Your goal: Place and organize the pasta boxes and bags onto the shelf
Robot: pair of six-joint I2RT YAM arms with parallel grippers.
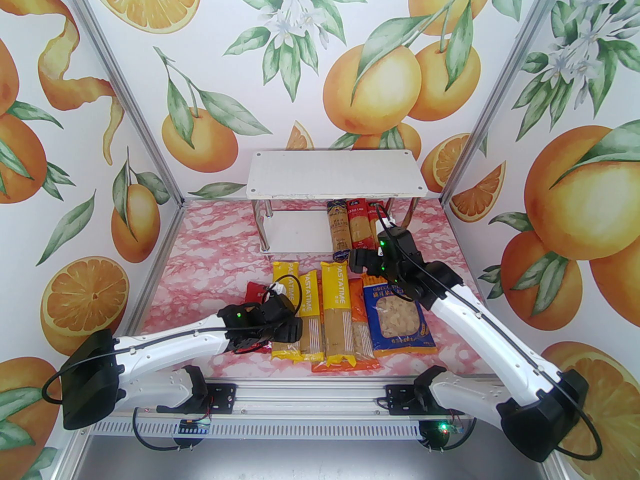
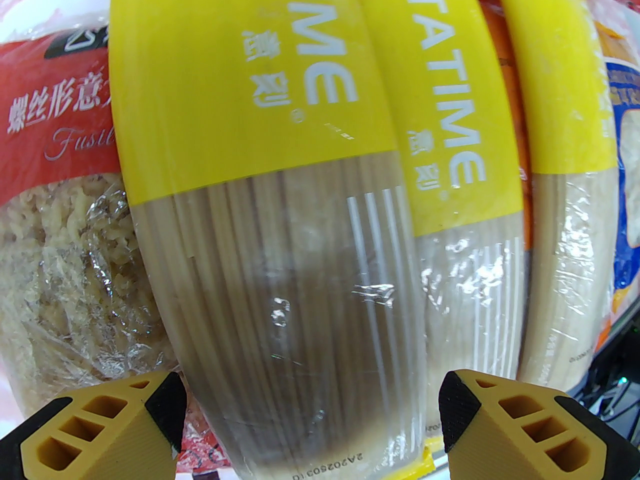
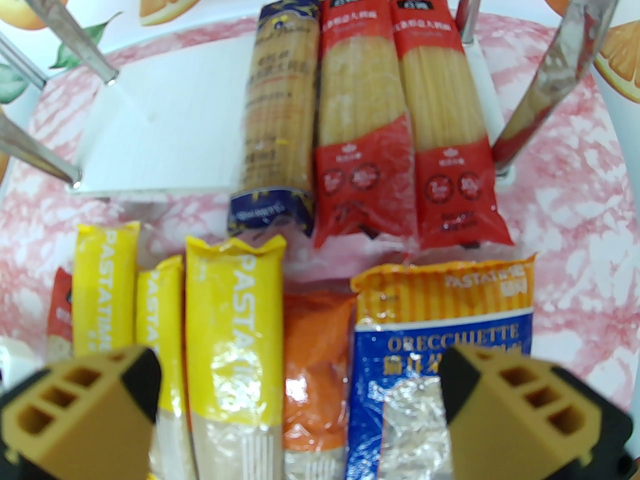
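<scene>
The shelf has a bare top board (image 1: 335, 173), and its lower board (image 1: 295, 233) (image 3: 165, 128) carries a dark blue spaghetti pack (image 1: 338, 228) (image 3: 280, 118) and two red packs (image 1: 358, 225) (image 3: 360, 128) side by side at its right. In front of the shelf, three yellow packs (image 1: 308, 298) lie in a row on the table. My left gripper (image 1: 287, 325) (image 2: 312, 408) is open, low over the leftmost yellow pack (image 2: 270, 218), one finger on each side of it. My right gripper (image 1: 357, 260) (image 3: 300, 388) hangs open above the orange bag (image 3: 315, 363).
A red fusilli bag (image 1: 256, 290) (image 2: 55, 193) lies left of the yellow packs, partly under my left arm. A blue orecchiette bag (image 1: 400, 318) (image 3: 440, 328) lies to the right of the orange bag. The shelf's chrome legs (image 3: 545, 83) stand at the board corners. The lower board's left half is bare.
</scene>
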